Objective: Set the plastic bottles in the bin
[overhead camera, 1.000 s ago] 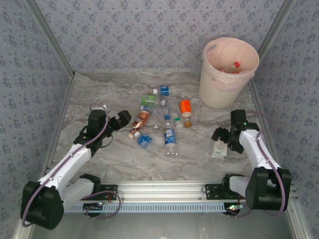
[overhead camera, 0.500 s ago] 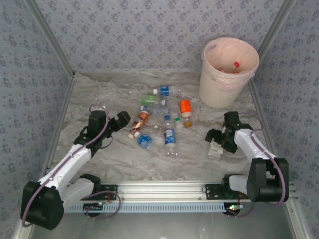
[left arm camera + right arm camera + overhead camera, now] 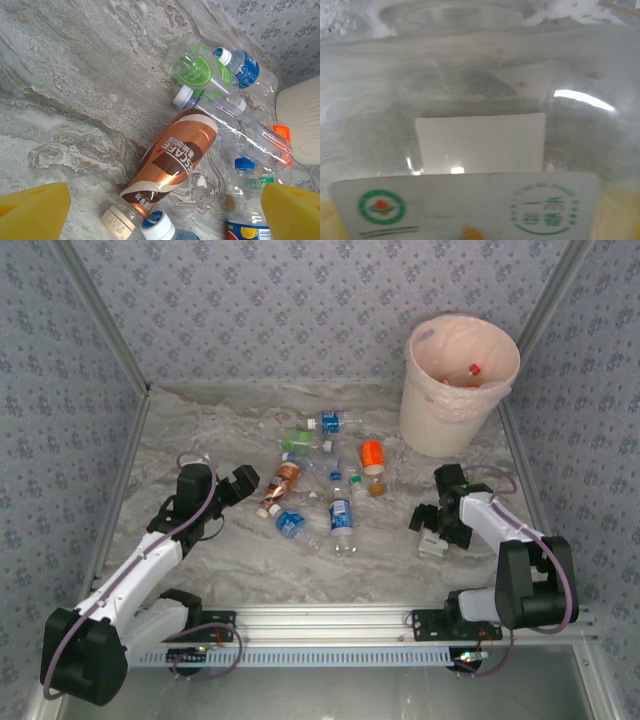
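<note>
The right hand hangs directly over a clear bottle with a white label at the lower right of the tabletop. I cannot tell if the fingers already clench it. The bin stands near, above it in the frame, while the left hand, released, is well apart at the left.

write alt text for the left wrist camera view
A copper-brown coffee bottle with a cream cap lies on the grey marbled table, just ahead of the yellow pads of the open jaws. Behind it lie clear plastic bottles with green, blue and orange labels, with the cream-white bin at the right edge.
</note>
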### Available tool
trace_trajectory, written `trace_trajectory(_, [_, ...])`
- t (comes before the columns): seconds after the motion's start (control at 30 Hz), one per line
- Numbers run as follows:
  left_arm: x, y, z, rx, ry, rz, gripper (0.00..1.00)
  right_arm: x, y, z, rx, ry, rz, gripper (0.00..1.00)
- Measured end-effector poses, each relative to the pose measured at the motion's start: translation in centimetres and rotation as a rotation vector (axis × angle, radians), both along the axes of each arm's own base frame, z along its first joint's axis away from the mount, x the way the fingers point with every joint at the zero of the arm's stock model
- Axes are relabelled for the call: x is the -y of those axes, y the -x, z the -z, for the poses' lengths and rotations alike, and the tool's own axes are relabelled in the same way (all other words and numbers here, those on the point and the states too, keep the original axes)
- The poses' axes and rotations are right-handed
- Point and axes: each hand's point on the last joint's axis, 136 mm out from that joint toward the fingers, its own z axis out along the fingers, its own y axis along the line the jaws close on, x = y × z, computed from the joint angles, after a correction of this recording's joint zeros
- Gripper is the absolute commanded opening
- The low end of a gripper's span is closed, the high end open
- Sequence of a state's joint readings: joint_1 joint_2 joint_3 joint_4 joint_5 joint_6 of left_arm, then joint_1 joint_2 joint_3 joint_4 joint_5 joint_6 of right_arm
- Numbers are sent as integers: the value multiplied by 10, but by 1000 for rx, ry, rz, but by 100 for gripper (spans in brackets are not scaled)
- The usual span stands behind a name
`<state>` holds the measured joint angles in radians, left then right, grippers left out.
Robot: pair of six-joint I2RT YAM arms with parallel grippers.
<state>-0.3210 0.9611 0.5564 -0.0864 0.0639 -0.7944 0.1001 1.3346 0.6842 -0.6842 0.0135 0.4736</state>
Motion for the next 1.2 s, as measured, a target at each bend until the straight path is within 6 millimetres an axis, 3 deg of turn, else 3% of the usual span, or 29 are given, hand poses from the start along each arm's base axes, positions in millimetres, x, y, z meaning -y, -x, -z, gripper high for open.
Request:
trace_trajectory(0.23, [-1, 2, 3, -27, -10, -1, 98, 3, -13, -5, 64, 33, 21, 77])
trace_trajectory(0.37, [0, -1, -1, -35, -11, -1, 98, -3, -26, -20, 168, 42, 5, 74])
trace_trajectory(0.73, [21, 0, 21, -144, 1, 51, 98, -27, -52, -87, 497, 19, -88, 69])
trace_trajectory(1.2, [25, -6, 10, -135, 17, 33, 98, -90, -82, -166, 870, -149, -289, 68])
